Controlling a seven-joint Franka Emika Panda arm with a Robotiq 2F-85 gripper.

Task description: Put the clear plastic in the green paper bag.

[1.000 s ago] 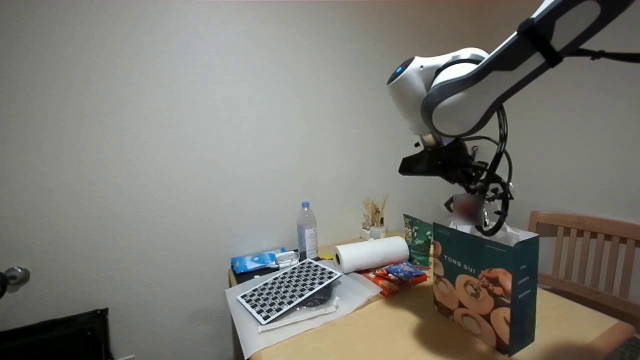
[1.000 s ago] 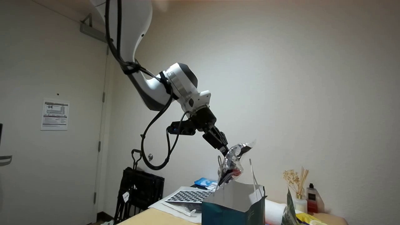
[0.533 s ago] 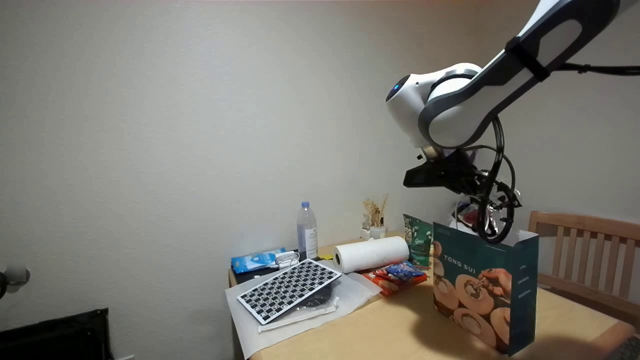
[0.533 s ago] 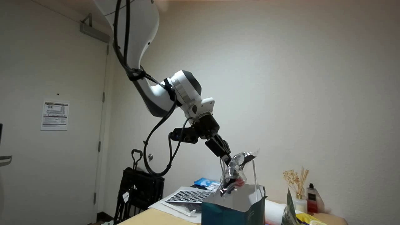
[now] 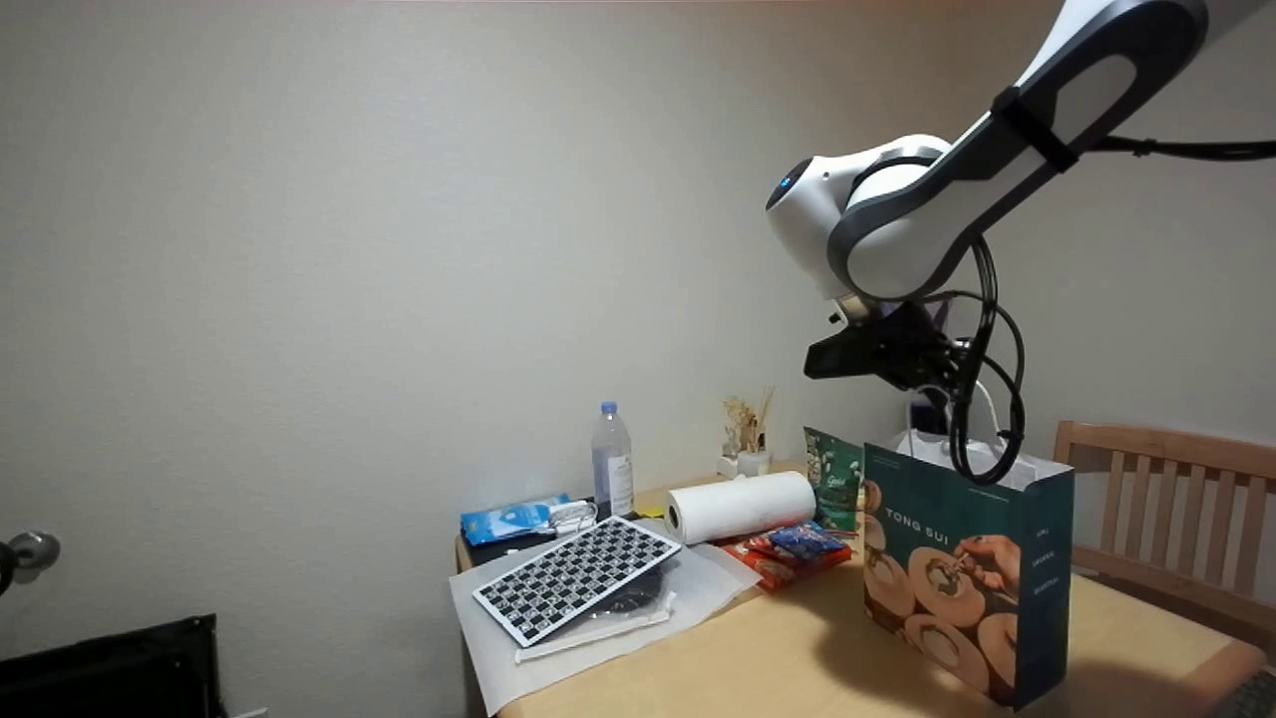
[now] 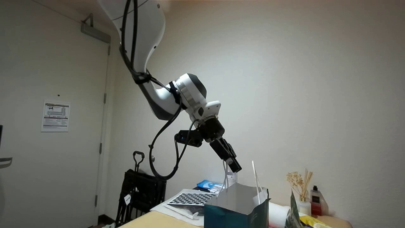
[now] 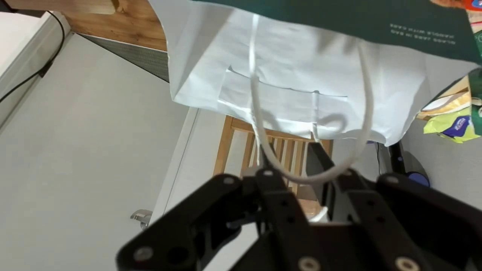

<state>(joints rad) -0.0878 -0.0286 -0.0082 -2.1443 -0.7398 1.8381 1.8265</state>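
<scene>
The green paper bag [image 5: 942, 578] stands upright near the table's front right; its open top also shows in an exterior view [image 6: 235, 218]. In the wrist view its green front [image 7: 331, 19] and white inside fill the top. My gripper [image 6: 234, 167] is just above the bag's mouth, between the white loop handles [image 6: 255, 177]. In the wrist view the gripper [image 7: 290, 154] has its fingers apart with nothing between the tips. A handle loop [image 7: 312, 177] crosses in front of the fingers. The clear plastic is out of view; the inside bottom of the bag is hidden.
A checkered tray [image 5: 578, 578] lies tilted on white paper at the left. A tall clear bottle [image 5: 612, 464], paper towel roll [image 5: 740, 506], green snack bag [image 5: 832, 477] and red and blue packets [image 5: 793, 553] stand or lie behind. A wooden chair [image 5: 1166, 499] is beyond.
My arm has come down toward the bag. The clear plastic hung from the gripper over the bag's mouth half a second ago; now it is gone from the fingers and they are open.
</scene>
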